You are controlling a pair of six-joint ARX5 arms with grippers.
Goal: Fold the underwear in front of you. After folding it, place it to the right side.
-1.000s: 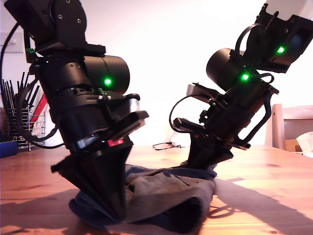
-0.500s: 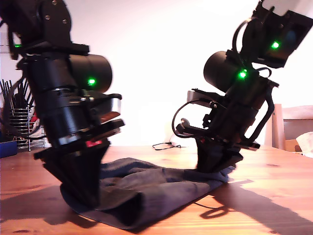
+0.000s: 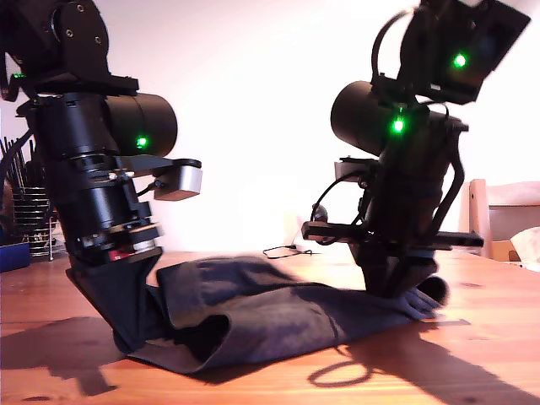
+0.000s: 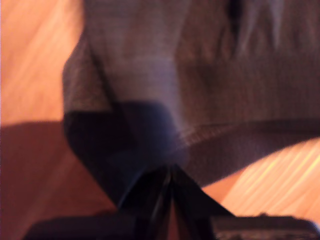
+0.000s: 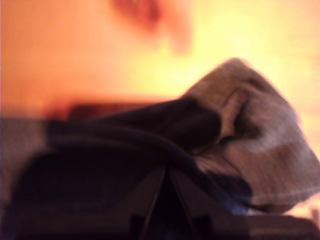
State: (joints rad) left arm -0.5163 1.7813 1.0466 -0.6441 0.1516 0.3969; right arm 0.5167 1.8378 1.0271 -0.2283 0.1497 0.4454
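dark underwear [image 3: 270, 316] pinched by both hands on wood table [image 3: 472, 337].

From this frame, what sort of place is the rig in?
Probably a home, perhaps a dining or kitchen area: a wooden table, a wire rack of utensils at the exterior view's left, a wooden chair at its right.

The underwear [image 3: 278, 325] lies on the table [image 3: 472, 354], stretched between both arms
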